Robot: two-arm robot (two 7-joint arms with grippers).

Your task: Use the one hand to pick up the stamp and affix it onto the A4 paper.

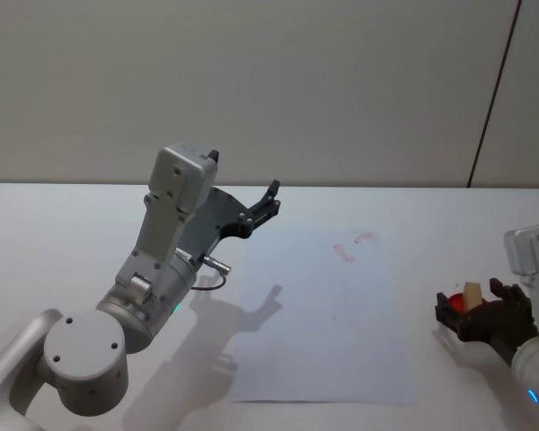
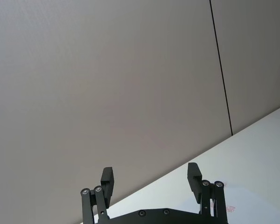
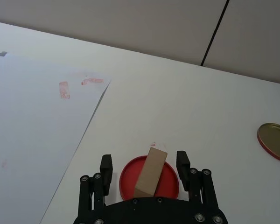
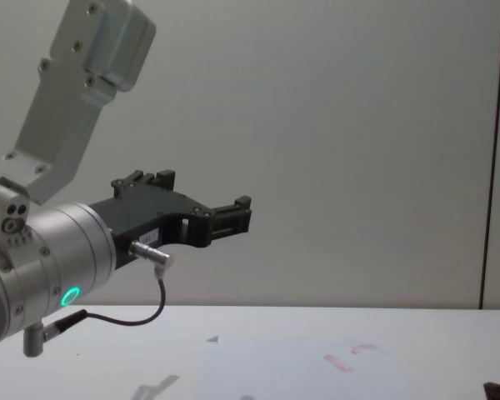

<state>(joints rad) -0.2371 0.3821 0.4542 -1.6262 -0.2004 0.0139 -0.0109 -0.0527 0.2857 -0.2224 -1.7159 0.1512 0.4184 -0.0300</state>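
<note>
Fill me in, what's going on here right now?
The right gripper has its fingers open on either side of the wooden stamp, which stands in a red ink pad, not yet clamped. The paper, already bearing red marks, lies to its left. The left gripper hangs open in the air.

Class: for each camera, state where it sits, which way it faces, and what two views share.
Head: high, looking down at the table; left end effector raised, right end effector by the stamp.
Chest: low, facing the wall; left end effector.
Left wrist: faces the wall; own open fingers.
Right wrist: looks down past own fingers at stamp.
Head and right wrist share the stamp.
</note>
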